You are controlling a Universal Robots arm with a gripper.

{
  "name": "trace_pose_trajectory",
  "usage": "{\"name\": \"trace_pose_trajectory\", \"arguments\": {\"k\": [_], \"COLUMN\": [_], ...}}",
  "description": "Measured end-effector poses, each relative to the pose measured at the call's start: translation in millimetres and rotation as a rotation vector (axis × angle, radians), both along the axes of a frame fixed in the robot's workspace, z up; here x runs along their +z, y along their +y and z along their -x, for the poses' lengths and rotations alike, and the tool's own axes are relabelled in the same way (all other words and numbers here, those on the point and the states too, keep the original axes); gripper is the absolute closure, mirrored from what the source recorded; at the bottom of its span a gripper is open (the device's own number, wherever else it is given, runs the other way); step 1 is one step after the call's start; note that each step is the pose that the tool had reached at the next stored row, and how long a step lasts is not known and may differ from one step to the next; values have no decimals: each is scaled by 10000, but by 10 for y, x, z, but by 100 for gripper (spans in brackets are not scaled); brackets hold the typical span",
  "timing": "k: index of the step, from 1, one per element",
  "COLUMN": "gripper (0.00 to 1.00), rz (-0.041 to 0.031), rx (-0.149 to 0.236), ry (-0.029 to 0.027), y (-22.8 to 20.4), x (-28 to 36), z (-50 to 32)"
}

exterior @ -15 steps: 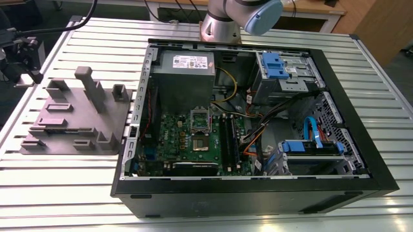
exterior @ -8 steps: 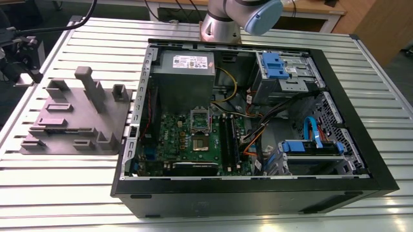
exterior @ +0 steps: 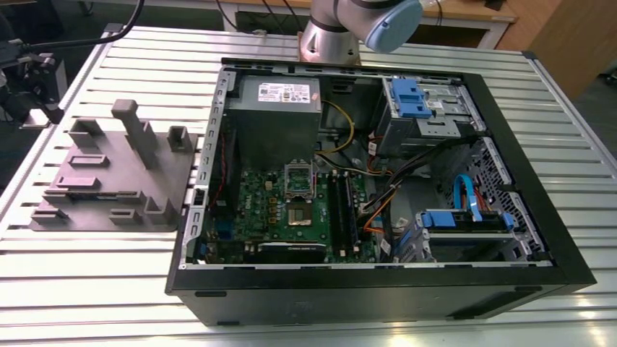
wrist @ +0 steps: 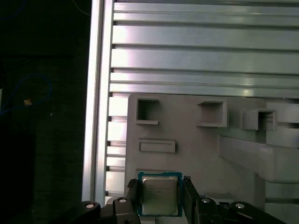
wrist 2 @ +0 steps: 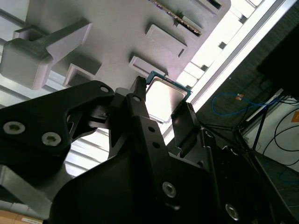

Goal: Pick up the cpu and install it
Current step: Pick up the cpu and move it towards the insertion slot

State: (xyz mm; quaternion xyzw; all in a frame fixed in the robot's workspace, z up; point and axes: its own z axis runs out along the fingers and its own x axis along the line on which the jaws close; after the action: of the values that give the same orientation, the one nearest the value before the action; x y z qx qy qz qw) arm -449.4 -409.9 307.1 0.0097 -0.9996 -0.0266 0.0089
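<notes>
Between the fingers of the gripper (wrist 2: 162,103), the cpu (wrist: 160,195) is clamped by two opposite edges — plate side up, likely to spare its contacts. Just beyond lies the grey tray (wrist: 201,154); the chip has cleared its recess.

— What does the cpu (wrist: 160,196) look like?

— A small, flat, square chip. It has a silvery-grey metal top plate with a thin green rim around it.

— And where is it?

— In both wrist views it sits in the pincer (wrist: 160,183), clamped at two opposite edges. Its plate side is turned towards the cameras, and the grey moulded tray (wrist: 196,154) is behind it.
</notes>
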Motion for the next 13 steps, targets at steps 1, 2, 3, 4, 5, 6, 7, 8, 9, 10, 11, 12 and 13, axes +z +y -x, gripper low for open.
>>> {"name": "trace_pose_trajectory", "arguments": {"k": [1, 2, 3, 4, 5, 6, 7, 8, 9, 10, 11, 12, 13], "gripper": [53, 53, 53, 53, 53, 53, 53, 53, 53, 53, 53, 53, 53], "rz": [0, 0, 0, 0, 0, 0, 0, 1, 0, 0, 1, 1, 0], "rx": [0, 0, 0, 0, 0, 0, 0, 0, 0, 0, 0, -1, 0], "ry": [1, 0, 0, 1, 0, 0, 1, 1, 0, 1, 1, 1, 0], "y": [0, 0, 0, 0, 0, 0, 0, 0, 0, 0, 0, 0, 0], "x": [2, 3, 5, 7, 8, 9, 12, 14, 15, 17, 20, 23, 25], "z": [0, 0, 0, 0, 0, 0, 0, 0, 0, 0, 0, 0, 0]}}
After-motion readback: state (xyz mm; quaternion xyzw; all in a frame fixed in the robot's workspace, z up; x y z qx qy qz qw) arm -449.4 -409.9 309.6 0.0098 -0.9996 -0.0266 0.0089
